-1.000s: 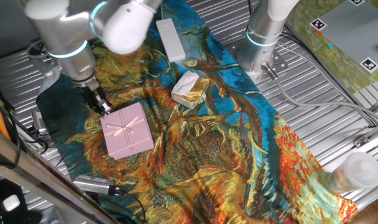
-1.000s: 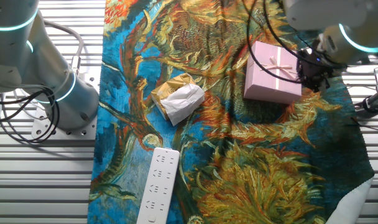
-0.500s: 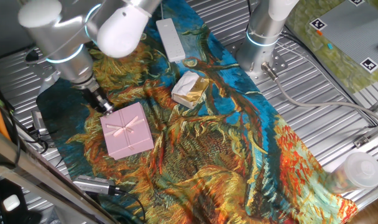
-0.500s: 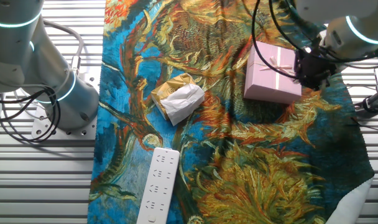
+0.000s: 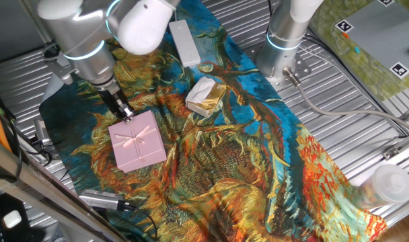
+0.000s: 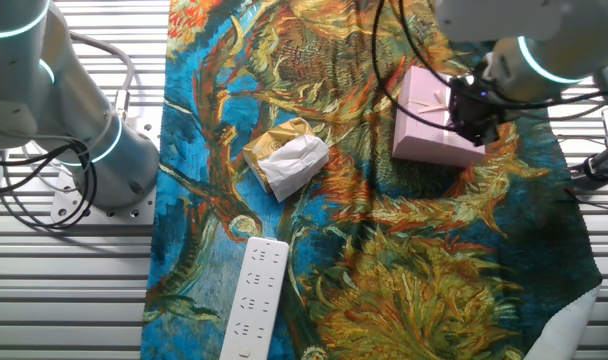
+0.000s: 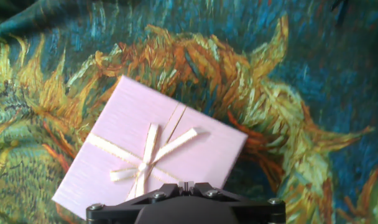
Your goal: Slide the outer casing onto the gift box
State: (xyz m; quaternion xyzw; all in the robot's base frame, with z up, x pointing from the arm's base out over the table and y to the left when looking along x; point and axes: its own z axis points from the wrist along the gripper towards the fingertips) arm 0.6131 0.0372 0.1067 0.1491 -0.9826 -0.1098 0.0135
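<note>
Basically looks like the closing end of the job: the outer casing (image 5: 136, 140) sits flat on the painted cloth (image 5: 245, 148), and I can't see any of the gift box sticking out of it from any view. My read is the tray is already inside or very nearly; I can't confirm flush edges from here.

My gripper (image 5: 126, 111) is right at the casing's far edge in one fixed view; from the other side it overlaps the edge nearest my arm (image 6: 471, 112). Touching or just above, I can't tell. Finger state: closed. In the hand view the fingertips show, meeting at the middle of the bottom edge.

Next move, as I judge it: if any tray is still proud, a short flat push along the sleeve's axis without tipping it; otherwise lift clear straight up so I don't drag it across the cloth.

Casing look: pale pink square, flat, cream ribbon crossed over the top with a small bow (image 7: 143, 167) off-centre. Corners look crisp, no crush visible. Thin cardboard on wrinkly cloth, so I'd expect it to skate or rotate if pushed off-centre.

Wrapped lump (image 5: 205, 95) and white bar (image 5: 184, 42) are well apart, not in the way.
</note>
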